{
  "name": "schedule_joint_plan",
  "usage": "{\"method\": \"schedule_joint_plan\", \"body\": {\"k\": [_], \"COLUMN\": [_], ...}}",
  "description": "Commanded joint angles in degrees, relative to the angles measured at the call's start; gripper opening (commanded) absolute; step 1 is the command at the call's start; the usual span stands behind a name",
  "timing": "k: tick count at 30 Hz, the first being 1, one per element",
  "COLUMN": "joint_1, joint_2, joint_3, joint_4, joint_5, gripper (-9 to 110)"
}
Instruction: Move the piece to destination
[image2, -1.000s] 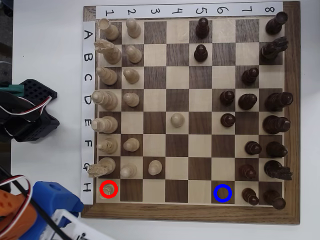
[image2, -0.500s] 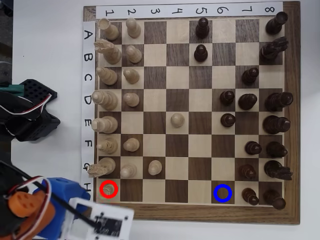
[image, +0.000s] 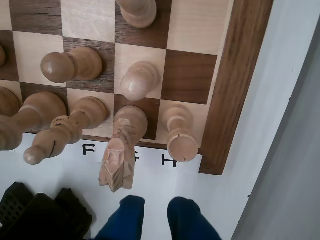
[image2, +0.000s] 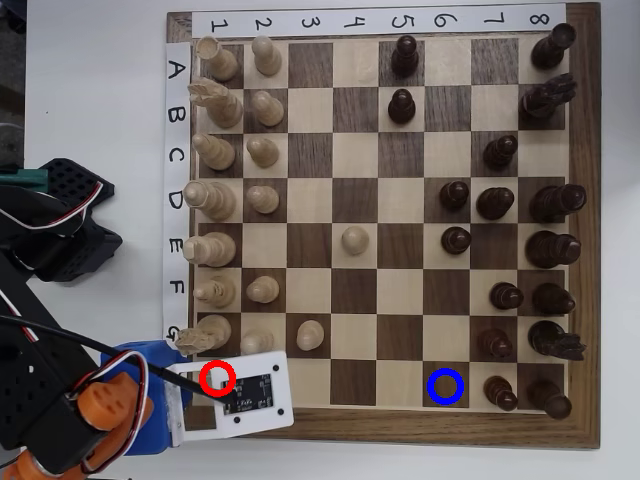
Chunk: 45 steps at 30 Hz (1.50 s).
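One piece (image: 181, 136) — gripper (image: 156, 220) just beside

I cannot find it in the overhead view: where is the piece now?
In the wrist view the piece stands on the corner square by label H, right of the knight; overhead, the arm covers it.

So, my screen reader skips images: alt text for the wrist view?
Blue gripper hangs open off the chessboard corner, short of a short cream piece on H. A knight stands beside it, other cream pieces beyond.
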<state>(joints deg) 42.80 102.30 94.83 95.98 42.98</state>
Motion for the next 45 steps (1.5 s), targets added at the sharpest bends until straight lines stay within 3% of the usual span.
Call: {"method": "schedule_joint_plan", "body": {"k": [1, 12, 26, 45], "joint_1": [-1.58, -1.85, -1.49, -1.14], "joint_2": [-0.09, -1.85, -2.29, -6.68], "joint_3": [-1.32, -1.67, 1.49, 3.16], "joint_4": [-1.05, -5.89, -7.38, -10.37], "joint_5": [-2.11, 2.29, 0.70, 2.11], "gripper": [12, 13, 20, 20]}}
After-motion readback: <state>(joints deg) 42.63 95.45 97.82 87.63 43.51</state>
